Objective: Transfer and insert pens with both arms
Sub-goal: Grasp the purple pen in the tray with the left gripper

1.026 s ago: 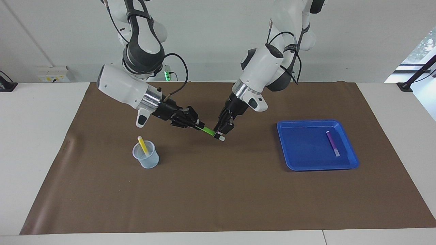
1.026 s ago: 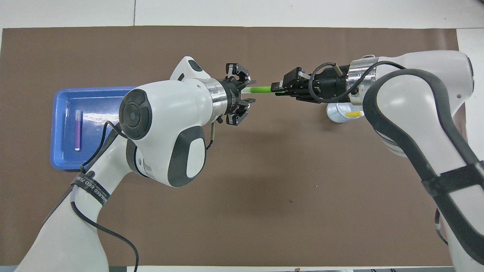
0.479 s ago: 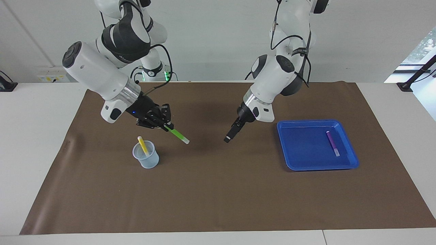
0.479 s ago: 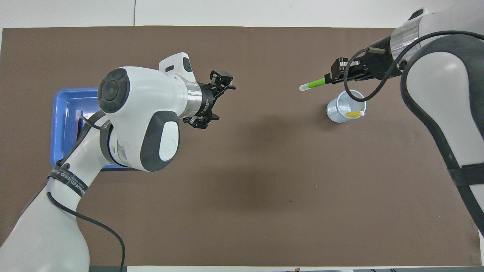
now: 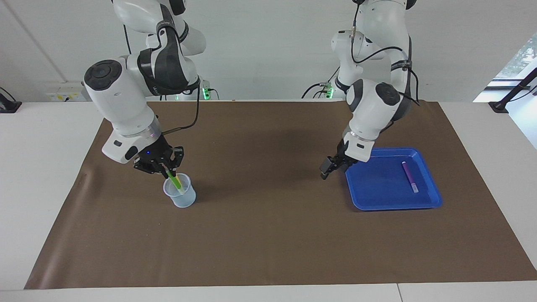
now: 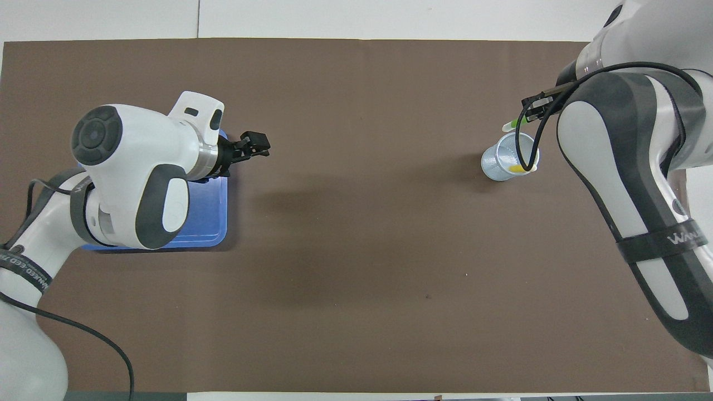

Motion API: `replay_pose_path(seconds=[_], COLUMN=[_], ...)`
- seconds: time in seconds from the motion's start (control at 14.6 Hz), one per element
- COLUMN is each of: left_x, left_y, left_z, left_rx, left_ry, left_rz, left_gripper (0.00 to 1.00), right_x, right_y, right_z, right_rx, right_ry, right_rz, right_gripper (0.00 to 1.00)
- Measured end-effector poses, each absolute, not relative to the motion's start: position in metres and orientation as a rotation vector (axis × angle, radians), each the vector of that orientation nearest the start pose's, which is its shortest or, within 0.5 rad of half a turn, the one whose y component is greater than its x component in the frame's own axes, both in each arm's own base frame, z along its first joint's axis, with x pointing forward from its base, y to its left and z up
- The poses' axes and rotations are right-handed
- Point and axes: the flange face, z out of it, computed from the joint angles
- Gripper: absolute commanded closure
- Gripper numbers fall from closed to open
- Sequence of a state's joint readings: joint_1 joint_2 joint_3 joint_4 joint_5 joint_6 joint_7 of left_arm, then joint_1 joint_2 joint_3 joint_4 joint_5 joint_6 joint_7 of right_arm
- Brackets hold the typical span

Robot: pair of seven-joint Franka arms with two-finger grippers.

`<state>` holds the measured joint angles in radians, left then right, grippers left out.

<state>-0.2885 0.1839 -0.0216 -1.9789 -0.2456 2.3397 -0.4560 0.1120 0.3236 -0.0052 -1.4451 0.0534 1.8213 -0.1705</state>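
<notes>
Green pen (image 5: pixel 173 179): swung from mid-table handover point to cup (image 5: pixel 180 197) at right arm's end of table; tilted, lower tip not yet inside cup rim, upper end pinched in right gripper (image 5: pixel 164 168). Fingertips pressed tight on shaft, no gap seen. In overhead view only a short green bit (image 6: pixel 517 123) showing past right arm's cable.

Yellow pen (image 5: pixel 178 183): already in same cup, leaning on wall, mostly masked by green one from facing view; yellow stub visible from above (image 6: pixel 519 167).

Purple pen (image 5: pixel 410 176): lying flat in blue tray (image 5: pixel 390 203), toward left arm's end; untouched.

Left gripper (image 5: pixel 330 165): let go of green pen, pulled back from centre, now hovering just over tray's edge nearest table middle; fingers spread, nothing between them. Same in overhead view (image 6: pixel 252 149).

Brown mat (image 5: pixel 268 235) under everything.

Reading: handover of pen no. 2 done; insert step under way, not finished since right gripper hasn't released. Likely next: guide tip inside rim, then release so pen drops in beside yellow one. Left arm looks headed for purple pen, last one left. Approx two thirds through. Risk: tilted pen levering light cup over on release.
</notes>
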Motion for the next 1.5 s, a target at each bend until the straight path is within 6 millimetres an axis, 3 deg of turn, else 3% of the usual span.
replay_pose_path(seconds=[0.34, 0.75, 0.96, 1.23, 1.5], left_x=[0.598, 0.596, 0.596, 0.595, 0.593], left_y=[-0.064, 0.025, 0.042, 0.054, 0.068], left_z=[0.384, 0.362, 0.342, 0.316, 0.303], left_rx=[-3.285, -3.192, -3.196, -3.206, -3.2], left_ry=[-0.105, 0.204, 0.2, 0.164, 0.14], left_rz=[-0.232, -0.191, -0.142, -0.074, -0.039], left_gripper=[0.0, 0.0, 0.0, 0.0, 0.03], right_x=[0.659, 0.646, 0.645, 0.634, 0.631], right_y=[0.059, 0.054, 0.048, 0.044, 0.043], right_z=[0.494, 0.475, 0.47, 0.435, 0.412], right_rx=[-3.067, -3.061, -3.065, -3.072, -3.072], right_ry=[-0.425, -0.448, -0.438, -0.428, -0.435], right_rz=[-0.036, 0.038, -0.006, -0.068, -0.084], right_gripper=[1.0, 1.0, 1.0, 1.0, 1.0])
